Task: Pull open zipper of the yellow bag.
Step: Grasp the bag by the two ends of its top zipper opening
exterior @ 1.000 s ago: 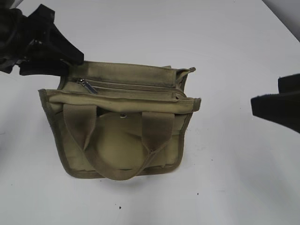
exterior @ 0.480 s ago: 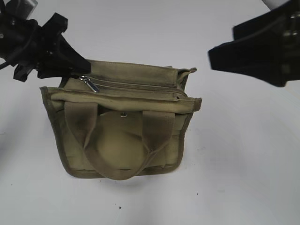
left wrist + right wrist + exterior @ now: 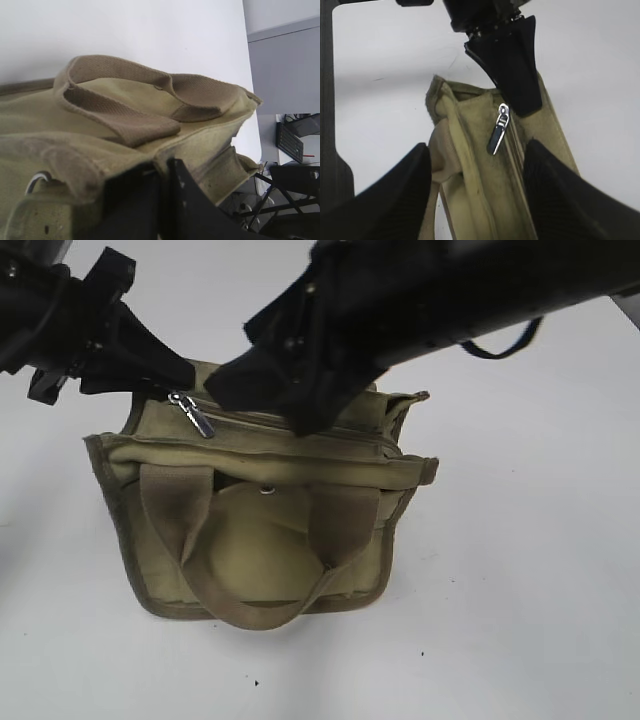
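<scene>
In the exterior view we see the yellow bag standing on the white worktop, with bare surface open on its right and in front. The zipper runs along the bag's top, its silver pull tab at the left end. The left pincer is clamped on the bag's top left corner, just above the tab. The right pincer reaches across from the right and hangs over the top edge.

From the left wrist we see the left pincer's black fingers pressed together on the canvas edge.

From the right wrist, the right pincer stands open, its fingers straddling the zipper line, the pull tab free between them.
</scene>
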{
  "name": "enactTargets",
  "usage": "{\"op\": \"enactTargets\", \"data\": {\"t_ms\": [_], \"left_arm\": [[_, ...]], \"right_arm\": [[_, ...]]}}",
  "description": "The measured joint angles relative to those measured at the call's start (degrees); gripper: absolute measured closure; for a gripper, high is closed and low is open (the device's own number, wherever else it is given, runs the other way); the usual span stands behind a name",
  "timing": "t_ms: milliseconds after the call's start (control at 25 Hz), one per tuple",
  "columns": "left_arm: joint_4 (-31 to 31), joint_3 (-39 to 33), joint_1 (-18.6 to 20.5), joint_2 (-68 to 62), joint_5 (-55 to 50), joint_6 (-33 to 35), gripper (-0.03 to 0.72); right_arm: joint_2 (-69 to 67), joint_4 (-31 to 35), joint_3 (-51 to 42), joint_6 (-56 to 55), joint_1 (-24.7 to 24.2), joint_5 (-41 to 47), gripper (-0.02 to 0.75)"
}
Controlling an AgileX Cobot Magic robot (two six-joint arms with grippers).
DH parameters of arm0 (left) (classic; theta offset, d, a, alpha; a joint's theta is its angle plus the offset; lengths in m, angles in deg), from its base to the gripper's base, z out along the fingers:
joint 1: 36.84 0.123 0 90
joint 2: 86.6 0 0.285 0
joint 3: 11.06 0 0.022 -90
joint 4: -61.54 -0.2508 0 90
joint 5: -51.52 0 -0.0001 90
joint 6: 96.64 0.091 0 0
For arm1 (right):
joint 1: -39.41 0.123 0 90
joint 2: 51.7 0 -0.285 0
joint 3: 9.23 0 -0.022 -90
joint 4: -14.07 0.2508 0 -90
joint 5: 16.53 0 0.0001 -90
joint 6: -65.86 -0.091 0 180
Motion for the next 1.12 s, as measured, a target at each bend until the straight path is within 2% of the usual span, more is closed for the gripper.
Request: {"op": "enactTargets", "data": {"t_ms": [120,280,840,920,1080,1120], "left_arm": [[0.0,0.0,0.0,0.21,-0.21,0.43,0.677],[0.17,0.0,0.0,0.21,-0.25,0.47,0.677],[1.52,0.0,0.0,0.15,0.63,0.54,0.678],[1.3,0.0,0.0,0.09,0.63,0.54,0.678],[1.18,-0.06,0.0,0.09,0.33,0.54,0.678],[1.17,-0.06,0.0,0.09,0.25,0.54,0.678]], "right_arm": [[-5.78,-0.76,4.29,-0.01,2.01,-1.77,0.312],[-11.52,-0.96,8.08,-0.39,2.42,-2.83,0.347],[-18.24,-4.55,9.1,-0.57,2.48,-6.94,0.375],[-18.44,-5.5,9.14,-0.57,2.56,-7.38,0.437],[-18.44,-7.07,9.21,-0.61,2.56,-7.17,0.651],[-18.44,-7.31,9.21,-0.61,2.56,-6.68,0.669]]}}
